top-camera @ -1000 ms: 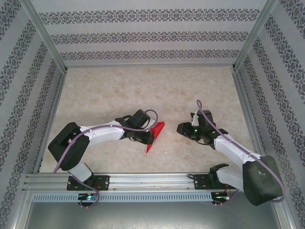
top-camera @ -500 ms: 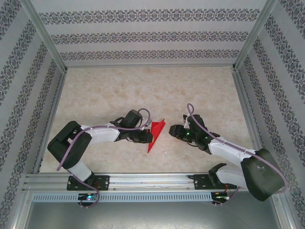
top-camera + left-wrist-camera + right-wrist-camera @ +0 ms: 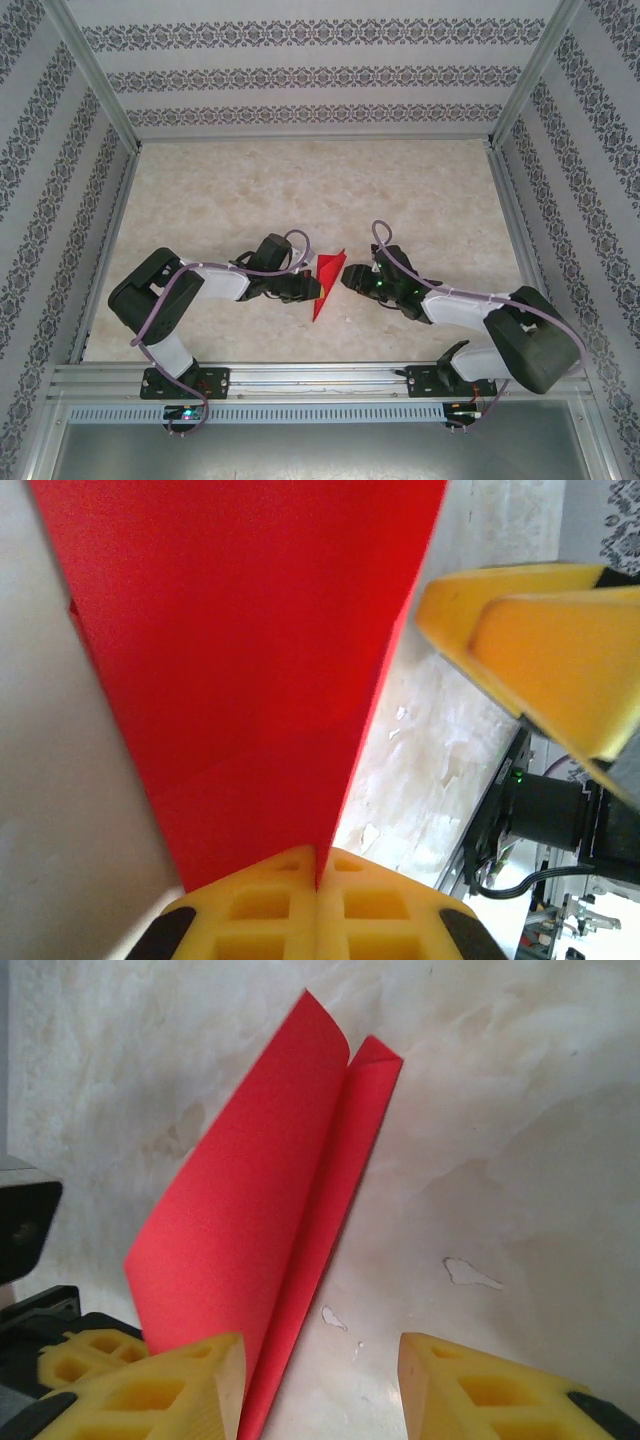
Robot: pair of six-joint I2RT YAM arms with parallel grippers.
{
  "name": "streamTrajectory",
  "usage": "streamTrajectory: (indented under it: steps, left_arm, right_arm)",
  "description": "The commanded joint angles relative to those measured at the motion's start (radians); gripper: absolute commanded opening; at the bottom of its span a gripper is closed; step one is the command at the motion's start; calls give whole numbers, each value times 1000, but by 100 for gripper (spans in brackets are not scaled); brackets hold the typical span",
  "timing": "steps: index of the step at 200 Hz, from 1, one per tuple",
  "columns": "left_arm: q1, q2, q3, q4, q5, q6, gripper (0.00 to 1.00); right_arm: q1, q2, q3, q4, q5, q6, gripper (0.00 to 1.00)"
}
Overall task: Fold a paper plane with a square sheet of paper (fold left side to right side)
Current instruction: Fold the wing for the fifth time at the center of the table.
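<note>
Left gripper (image 3: 308,288) clamped shut on the folded red sheet (image 3: 328,279); right gripper (image 3: 350,275) jaws parted, just beside it.
Sheet sits just below centre of the overhead frame, on the marbled surface (image 3: 300,190), between both grippers. Right wrist view: top flap curls loose toward upper middle, and the sheet's near end runs close by the left finger. Risk, as judged: closing here could catch only the loose flap, or shove the sheet and drag it from the left pinch, skewing the crease.
</note>
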Motion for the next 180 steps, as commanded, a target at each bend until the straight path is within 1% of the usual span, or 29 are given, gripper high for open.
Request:
streamTrajectory:
  steps: [1, 61, 113, 180]
  left_arm:
    - [17, 18, -15, 74, 29, -31, 0]
    - [20, 29, -23, 97, 34, -48, 0]
    - [21, 43, -30, 138, 44, -75, 0]
    - [21, 42, -31, 137, 36, -72, 0]
  right_arm:
    - [25, 47, 44, 72, 52, 26, 43]
    - [67, 134, 78, 136, 74, 32, 41]
    - [79, 182, 97, 172, 72, 44, 40]
    - [82, 218, 110, 186, 66, 48, 39]
